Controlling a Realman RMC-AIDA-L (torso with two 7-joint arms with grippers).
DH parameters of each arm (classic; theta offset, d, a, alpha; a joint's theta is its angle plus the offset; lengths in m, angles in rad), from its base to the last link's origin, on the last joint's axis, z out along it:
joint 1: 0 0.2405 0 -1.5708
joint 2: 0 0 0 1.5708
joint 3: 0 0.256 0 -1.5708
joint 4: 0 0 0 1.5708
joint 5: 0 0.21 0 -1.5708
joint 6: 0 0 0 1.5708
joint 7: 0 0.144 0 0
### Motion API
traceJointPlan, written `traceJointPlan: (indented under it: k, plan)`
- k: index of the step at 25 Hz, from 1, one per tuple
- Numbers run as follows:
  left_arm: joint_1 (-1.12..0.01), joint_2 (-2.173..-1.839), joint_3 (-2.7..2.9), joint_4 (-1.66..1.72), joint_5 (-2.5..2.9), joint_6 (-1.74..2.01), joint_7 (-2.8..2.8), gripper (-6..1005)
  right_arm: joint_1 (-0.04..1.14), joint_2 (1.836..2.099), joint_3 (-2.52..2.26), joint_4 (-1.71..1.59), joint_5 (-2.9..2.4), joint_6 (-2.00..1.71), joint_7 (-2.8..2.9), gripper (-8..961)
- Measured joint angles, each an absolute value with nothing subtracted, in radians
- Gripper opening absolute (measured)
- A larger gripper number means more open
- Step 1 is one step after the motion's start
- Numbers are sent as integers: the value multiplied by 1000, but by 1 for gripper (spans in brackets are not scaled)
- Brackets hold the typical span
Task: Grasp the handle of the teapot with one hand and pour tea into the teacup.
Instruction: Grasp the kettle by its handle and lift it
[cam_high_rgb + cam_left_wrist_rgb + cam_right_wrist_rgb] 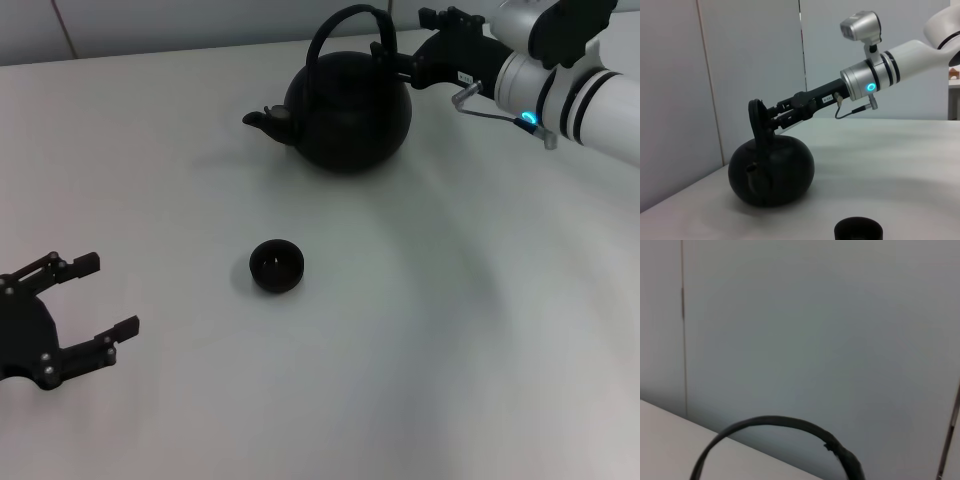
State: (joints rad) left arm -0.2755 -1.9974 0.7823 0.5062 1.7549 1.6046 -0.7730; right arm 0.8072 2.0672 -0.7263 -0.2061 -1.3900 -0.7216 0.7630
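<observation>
Head view: black teapot (348, 112) standing upright on the white worktop (420, 330) at about 12 o'clock, stubby spout (262, 120) aimed toward 9 o'clock. Arched handle (345, 22) rising over the pot's top. Right claw (385, 58) reaching in from 2 o'clock on its white-and-black arm (560, 85), fingertips at the handle's right leg; grasping or merely touching, cannot tell from here. Small black teacup (276, 266) near the middle of the worktop, well apart from the teapot, toward 6 o'clock of it. Left claw (95, 300) parked at 8 o'clock, released, fingers (110, 340) spread wide, holding nothing.

Left wrist view: teapot (771, 170) seated flat on the worktop (890, 165), handle (758, 125) seen edge-on as a thick band. Right claw (771, 116) coming in from the 2 o'clock side, its fingers at the band near its top; clenched or not, cannot tell. Teacup rim (858, 230) at 6 o'clock, near the frame edge.

Right wrist view: only the handle's arc (780, 424) against a pale grey wall (815, 330), with a strip of worktop (670, 440) at 8 o'clock.
</observation>
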Motion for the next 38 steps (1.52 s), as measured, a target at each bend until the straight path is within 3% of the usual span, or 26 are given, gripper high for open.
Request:
traceJointPlan:
  k: [24, 29, 32, 37, 38]
  plan:
    - [-280, -2021, 773, 517, 1755, 1608, -773, 812, 817, 2073, -750, -218, -1390, -692, 748, 796]
    - [-283, -2021, 773, 517, 1755, 1608, -773, 812, 818, 2074, -757, -218, -1390, -692, 748, 603]
    - [-284, -2021, 773, 517, 1755, 1608, -773, 812, 818, 2074, -757, -218, -1390, -693, 748, 390]
    - [-289, -2022, 773, 517, 1755, 1608, -773, 813, 818, 2074, -756, -218, -1391, -693, 748, 153]
    - [-289, -2022, 773, 517, 1755, 1608, -773, 813, 818, 2074, -756, -218, -1391, -693, 748, 145]
